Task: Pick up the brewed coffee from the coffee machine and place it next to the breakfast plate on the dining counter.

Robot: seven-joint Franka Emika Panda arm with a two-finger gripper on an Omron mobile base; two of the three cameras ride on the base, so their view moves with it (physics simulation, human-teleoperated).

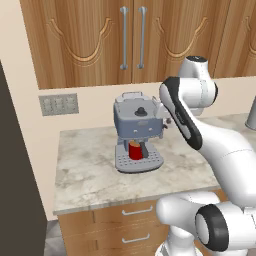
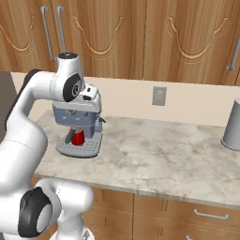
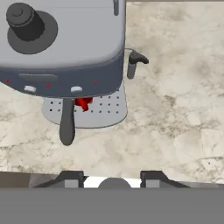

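Brewed coffee [image 1: 135, 150]: small red mug, stood on the silver drip tray [image 1: 141, 161] of the coffee machine, under its front overhang
Coffee machine [image 1: 136, 122]: blue-grey box with black top knob [image 3: 25, 22], stood on the marbled bench [image 2: 159, 157] near the wall; dark handle [image 3: 67, 121] projected over the tray
Tool [image 3: 113, 178]: hung above the machine and bench, pointing down; two dark tips parted with nothing between them, released, well apart from the mug
Arm: reached over the machine from the right in the left base view
Surroundings: wooden wall cupboards [image 1: 130, 35], drawers [image 1: 135, 212] below the bench, grey cylinder [image 2: 232, 125] at far right
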